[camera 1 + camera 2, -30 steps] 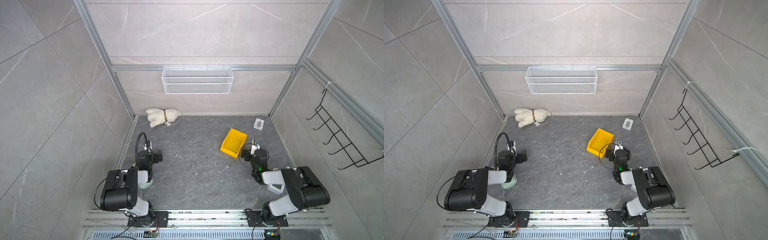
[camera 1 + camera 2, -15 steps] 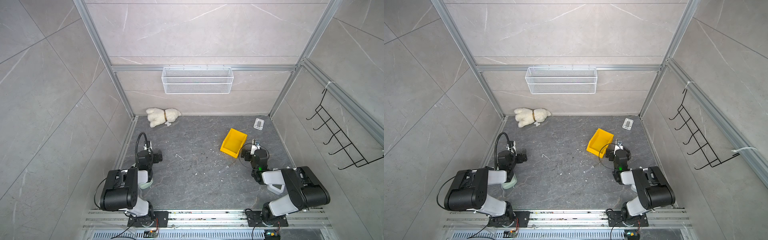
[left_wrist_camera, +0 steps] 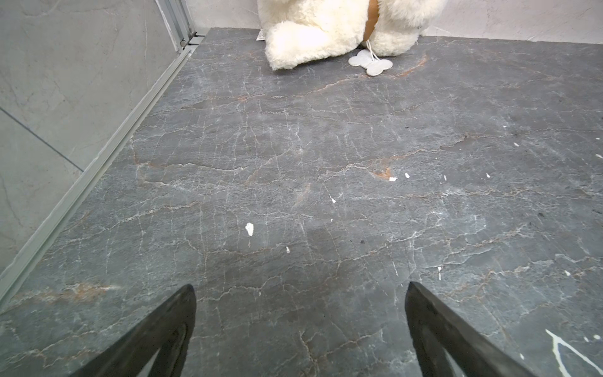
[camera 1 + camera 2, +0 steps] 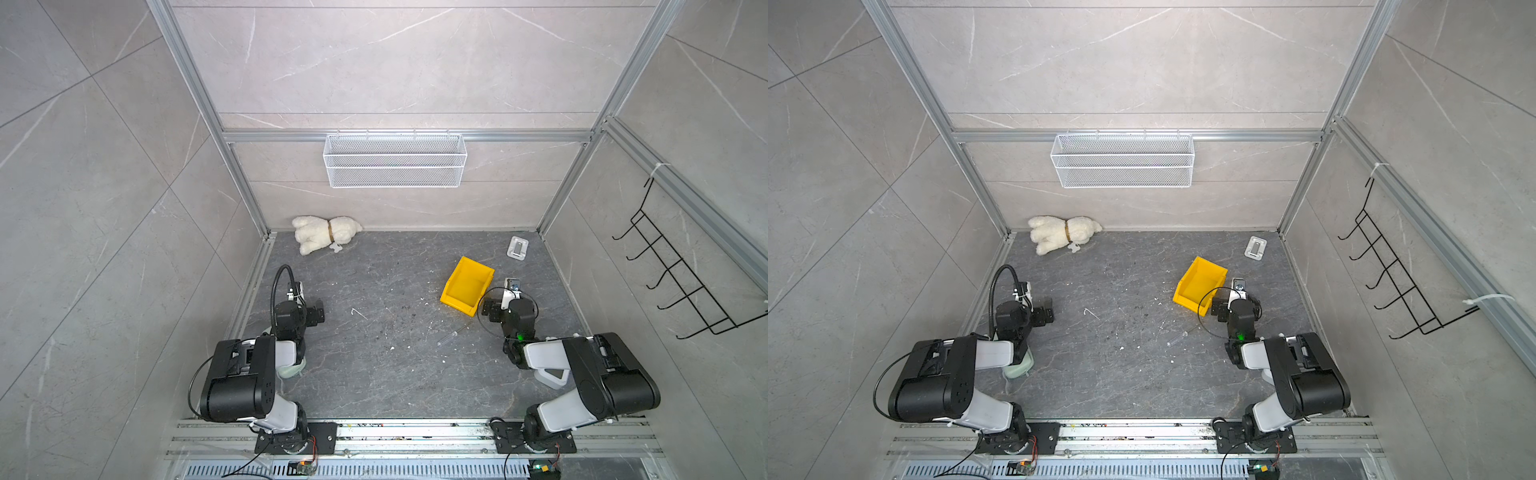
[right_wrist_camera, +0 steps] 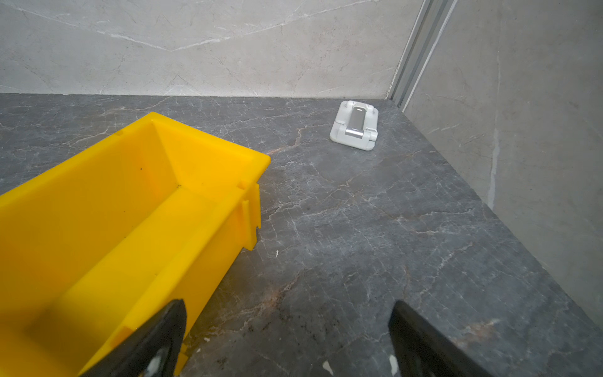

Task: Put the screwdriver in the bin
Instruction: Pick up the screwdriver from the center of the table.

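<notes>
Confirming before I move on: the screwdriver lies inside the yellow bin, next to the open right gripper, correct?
No. The screwdriver lies on the table outside the yellow bin, as both top views show. The right gripper beside the bin is open.

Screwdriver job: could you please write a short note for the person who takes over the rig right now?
Open and empty: left hand, over bare table; right hand, beside the bin.
The screwdriver lies flat on the table, on the robot's side of the bin, not touching it.
The bin is empty.
Done: nothing.
To do: grasp the screwdriver, drop it in the bin.
</notes>
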Available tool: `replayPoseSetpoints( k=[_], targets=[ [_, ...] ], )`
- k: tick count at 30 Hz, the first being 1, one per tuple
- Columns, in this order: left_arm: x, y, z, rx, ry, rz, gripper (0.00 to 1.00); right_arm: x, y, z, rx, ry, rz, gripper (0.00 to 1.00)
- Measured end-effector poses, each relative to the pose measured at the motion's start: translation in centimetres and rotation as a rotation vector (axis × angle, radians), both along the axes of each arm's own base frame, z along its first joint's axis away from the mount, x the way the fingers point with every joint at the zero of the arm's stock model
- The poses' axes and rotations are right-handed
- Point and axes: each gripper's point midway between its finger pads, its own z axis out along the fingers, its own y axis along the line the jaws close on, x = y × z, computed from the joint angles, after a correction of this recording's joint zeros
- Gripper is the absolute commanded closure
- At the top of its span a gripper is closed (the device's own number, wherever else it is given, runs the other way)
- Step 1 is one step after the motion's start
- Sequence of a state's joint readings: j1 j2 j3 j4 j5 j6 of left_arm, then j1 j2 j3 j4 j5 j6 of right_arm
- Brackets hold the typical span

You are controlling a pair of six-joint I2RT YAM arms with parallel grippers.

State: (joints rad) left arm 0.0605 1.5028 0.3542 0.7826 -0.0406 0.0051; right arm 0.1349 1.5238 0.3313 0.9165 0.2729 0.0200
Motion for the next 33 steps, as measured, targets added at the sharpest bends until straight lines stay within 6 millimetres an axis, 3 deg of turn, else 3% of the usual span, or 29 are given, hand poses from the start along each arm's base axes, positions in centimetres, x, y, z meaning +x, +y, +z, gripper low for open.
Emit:
replayPoseSetpoints(
  k=[4, 8, 13, 18, 20, 23, 26, 33],
  targets=[
    [-0.6, -0.4, 2.1, 0.01, -0.02, -0.005, 0.0, -0.8, -0.1, 0.8, 0.009, -0.037, 0.0, 0.01],
    [-0.9, -2.8, 7.4, 0.053, -0.105, -0.079, 0.0, -1.4, -0.2, 1.8, 0.011, -0.057, -0.001, 0.01],
    [-2.0, -7.8, 14.3, 0.107, -0.2, -0.275, 0.0, -1.4, -0.2, 6.9, 0.03, -0.116, -0.003, 0.01],
    [-5.0, -12.0, 16.6, 0.115, -0.154, -0.508, 0.0, -0.7, 0.4, 12.4, 0.106, -0.117, 0.002, 0.01],
    [-6.4, -13.3, 16.9, 0.108, -0.128, -0.603, 0.0, -0.7, 0.9, 13.4, 0.143, -0.091, 0.021, 0.01],
    [-8.8, -14.7, 16.9, 0.1, -0.094, -0.719, 0.0, -1.2, 2.1, 12.8, 0.211, 0.011, 0.048, 0.01],
    [-10.6, -15.4, 16.3, 0.089, -0.069, -0.793, 0.0, -2.8, 4.1, 10.4, 0.265, 0.147, 0.066, 0.01],
    [-12.7, -16.0, 12.7, 0.047, -0.008, -0.86, 0.0, -9.8, 10.8, 4.5, 0.358, 0.47, 0.098, 0.01]
  ],
)
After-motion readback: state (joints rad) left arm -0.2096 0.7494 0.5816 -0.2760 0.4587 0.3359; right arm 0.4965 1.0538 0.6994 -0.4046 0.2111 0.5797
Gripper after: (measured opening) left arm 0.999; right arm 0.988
